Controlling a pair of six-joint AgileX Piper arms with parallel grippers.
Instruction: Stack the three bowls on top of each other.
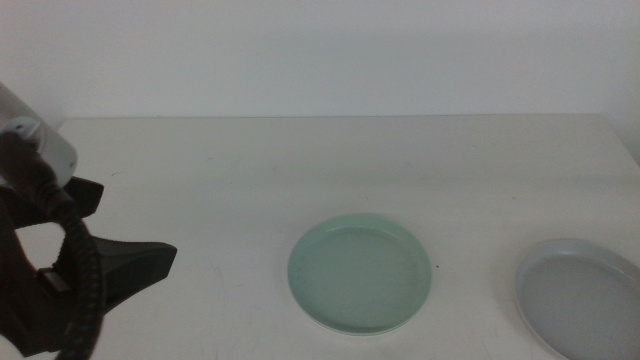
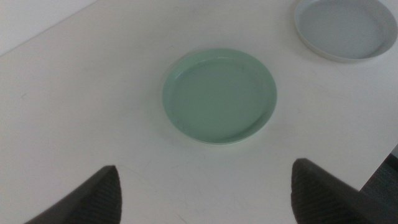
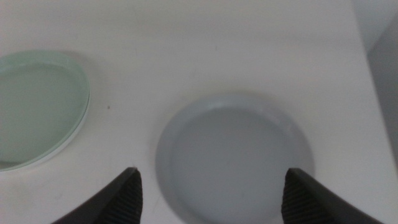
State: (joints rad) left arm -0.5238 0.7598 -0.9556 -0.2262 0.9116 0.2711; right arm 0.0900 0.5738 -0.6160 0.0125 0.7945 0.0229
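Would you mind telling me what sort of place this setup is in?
Probably a lab or test bench, not a kitchen: a bare white table against a plain white wall, with only a green bowl on a white one, a grey bowl and the left gripper.

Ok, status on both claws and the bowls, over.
Left claw open, short of mint green bowl. Right claw open above light grey bowl. Green bowl stacked on white bowl, grey bowl apart on table. White bowl edge seen under green bowl.
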